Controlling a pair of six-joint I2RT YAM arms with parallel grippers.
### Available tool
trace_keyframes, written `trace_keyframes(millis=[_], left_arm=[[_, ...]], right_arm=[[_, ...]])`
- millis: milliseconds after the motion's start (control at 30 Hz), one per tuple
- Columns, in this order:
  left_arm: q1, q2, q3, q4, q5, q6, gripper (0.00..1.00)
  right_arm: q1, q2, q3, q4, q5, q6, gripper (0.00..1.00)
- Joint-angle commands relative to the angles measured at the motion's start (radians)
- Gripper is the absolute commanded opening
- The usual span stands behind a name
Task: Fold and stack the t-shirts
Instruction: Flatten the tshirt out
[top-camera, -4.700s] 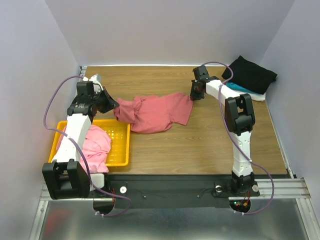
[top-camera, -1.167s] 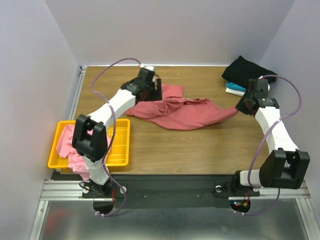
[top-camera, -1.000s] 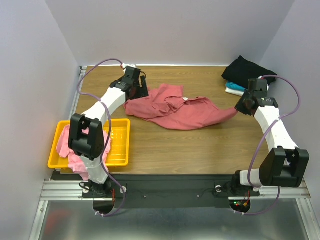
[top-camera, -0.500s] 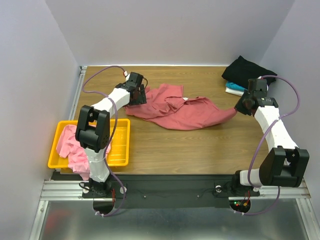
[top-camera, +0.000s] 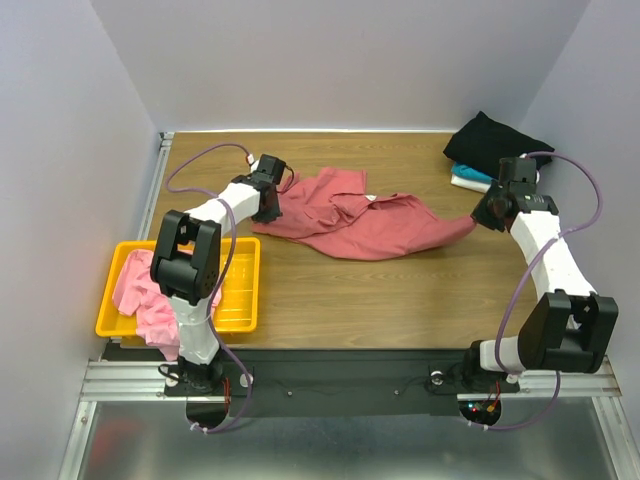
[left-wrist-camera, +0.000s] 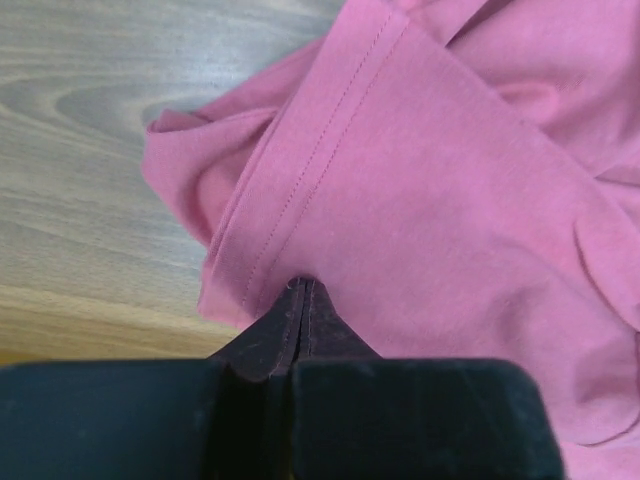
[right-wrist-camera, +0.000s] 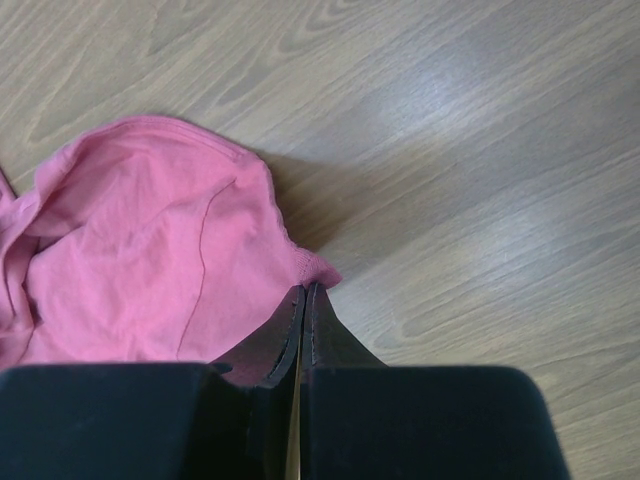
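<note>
- Dusty-red t-shirt (top-camera: 355, 225) lies unfolded and rumpled across the far middle of the counter (top-camera: 400, 300), strung out left to right between the two arms.
- Left end effector (left-wrist-camera: 303, 288): fingers pressed together, pinching the shirt's left edge just beside a stitched hem. The cloth bunches into soft folds left of the pinch, with bare wood beyond.
- Right end effector (right-wrist-camera: 305, 290): fingers pressed together on the very tip of the shirt's right end, only a small corner of cloth caught between them. In the wrist view the fabric fans out to the left and the counter is bare to the right.
- From the top view the shirt narrows to a point at the right end effector. Its left part is wider, with a flap turned up toward the far side and several creases through the middle.
- Light pink t-shirt (top-camera: 140, 295) sits heaped in the yellow basket (top-camera: 248, 285) at the near-left corner of the counter. Part of it hangs over the basket's near edge. The left arm crosses above it.
- Black t-shirt (top-camera: 497, 147) lies at the far-right corner on top of a teal and white cloth (top-camera: 468, 178), whose edge shows at its near side. This pile is apart from the red shirt, not far behind the right end effector.
</note>
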Motion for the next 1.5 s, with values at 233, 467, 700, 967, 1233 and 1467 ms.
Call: trace_keyframes(millis=[233,467,700,967,1233,1467], left_arm=[[0.049,-0.151,-0.045,-0.014,-0.084,-0.031,0.59],[0.097,-0.122,-0.056,0.041,-0.027,-0.039,0.64],[0.101,-0.063,-0.037,0.074,0.051,-0.045,0.59],[0.101,-0.059,-0.063,0.103,0.111,-0.048,0.49],[0.101,-0.073,-0.111,0.121,0.182,-0.053,0.0],[0.01,-0.212,-0.132,0.224,0.39,0.019,0.0]], right_arm=[[-0.017,0.014,0.045,0.028,-0.028,0.021,0.0],[-0.017,0.026,0.04,0.034,-0.067,0.026,0.0],[-0.019,0.02,0.04,0.036,-0.062,0.023,0.0],[-0.02,0.021,0.04,0.036,-0.062,0.023,0.0],[-0.023,0.02,0.037,0.036,-0.058,0.021,0.0],[-0.065,0.006,0.092,0.004,0.071,-0.035,0.0]])
